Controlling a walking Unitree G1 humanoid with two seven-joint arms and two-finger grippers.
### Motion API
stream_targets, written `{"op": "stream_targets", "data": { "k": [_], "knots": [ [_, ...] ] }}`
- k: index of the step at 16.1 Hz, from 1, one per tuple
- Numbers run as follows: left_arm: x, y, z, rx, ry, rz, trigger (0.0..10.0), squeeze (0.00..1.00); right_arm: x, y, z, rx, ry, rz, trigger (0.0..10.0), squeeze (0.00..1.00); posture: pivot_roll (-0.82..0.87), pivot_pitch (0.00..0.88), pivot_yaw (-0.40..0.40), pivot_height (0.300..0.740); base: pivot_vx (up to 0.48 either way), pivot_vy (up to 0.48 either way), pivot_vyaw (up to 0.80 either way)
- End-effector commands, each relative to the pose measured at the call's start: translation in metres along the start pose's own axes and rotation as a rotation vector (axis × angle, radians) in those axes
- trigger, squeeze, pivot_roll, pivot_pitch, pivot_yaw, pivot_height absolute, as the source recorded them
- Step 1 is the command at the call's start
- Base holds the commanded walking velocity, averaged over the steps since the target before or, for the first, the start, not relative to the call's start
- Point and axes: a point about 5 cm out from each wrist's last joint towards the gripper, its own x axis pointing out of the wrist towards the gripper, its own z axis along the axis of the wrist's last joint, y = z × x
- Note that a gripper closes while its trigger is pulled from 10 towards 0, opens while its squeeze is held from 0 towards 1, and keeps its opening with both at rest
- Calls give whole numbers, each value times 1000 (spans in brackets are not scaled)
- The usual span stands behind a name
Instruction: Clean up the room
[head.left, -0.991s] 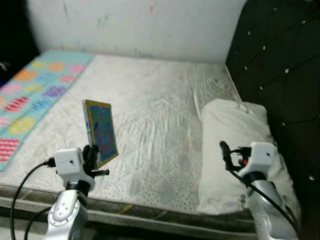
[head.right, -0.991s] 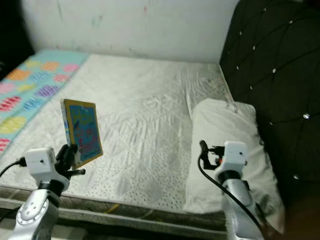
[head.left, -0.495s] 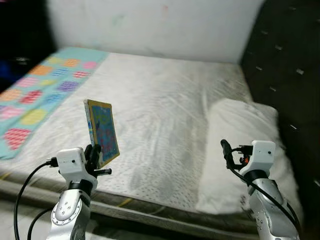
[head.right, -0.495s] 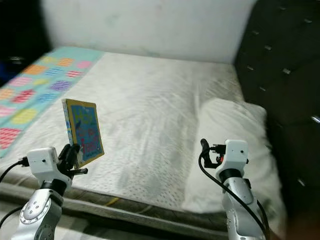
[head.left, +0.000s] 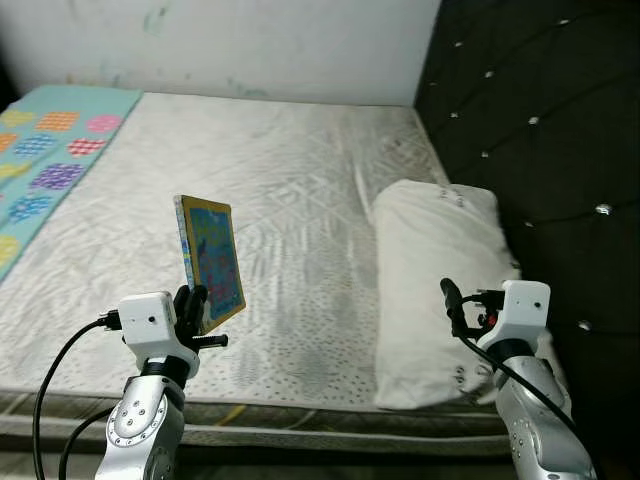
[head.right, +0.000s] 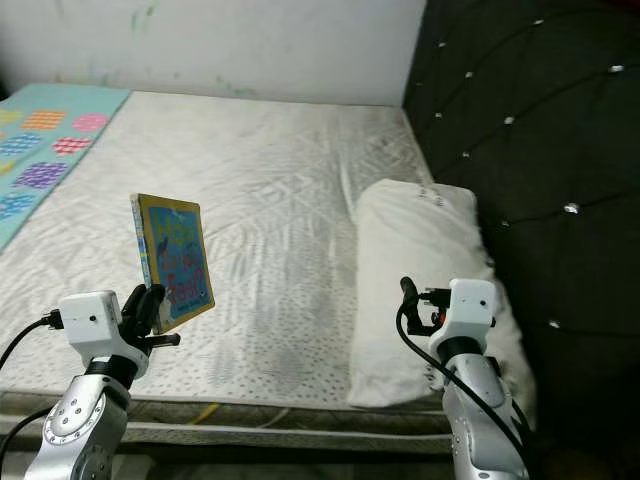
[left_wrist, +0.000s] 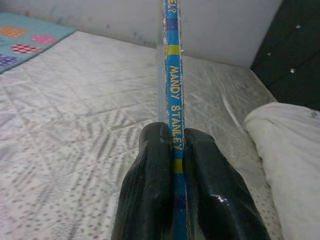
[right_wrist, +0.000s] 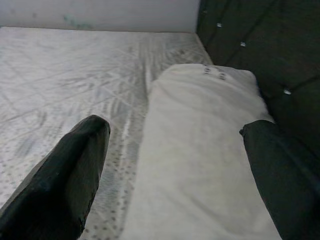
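— Bare white mattress (head.left: 290, 200) ahead of you, pillow (head.left: 430, 270) by the dark headboard (head.left: 540, 130). Where's your book?

— Upright in the left gripper (left_wrist: 172, 165), fingers clamped on the book (head.left: 210, 262) by its lower edge, above the near mattress edge. Right gripper (right_wrist: 175, 165) gapes wide, holding nothing, over the pillow.

— Your risk?

— That low pinch; swing fast and the book could pivot or slip out.

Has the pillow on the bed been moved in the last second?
No. The pillow lies against the black headboard as before; only the camera turned.
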Motion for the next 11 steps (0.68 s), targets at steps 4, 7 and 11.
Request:
{"op": "stream_targets", "data": {
  "k": [4,7,11],
  "knots": [
    [3,-4,9,6,-42,-20,10000,0,3,0,3,-7,-9,9,10000,0,-80,0,-41,740,0,0,0],
    [4,-4,9,8,-41,-20,10000,0,3,1,2,-9,-9,13,10000,0,-78,0,-40,740,0,0,-685],
    [4,-4,9,8,-40,-25,10000,0,3,1,2,-8,-9,13,10000,0,-78,0,-40,740,0,-185,-662]
  ]
}}
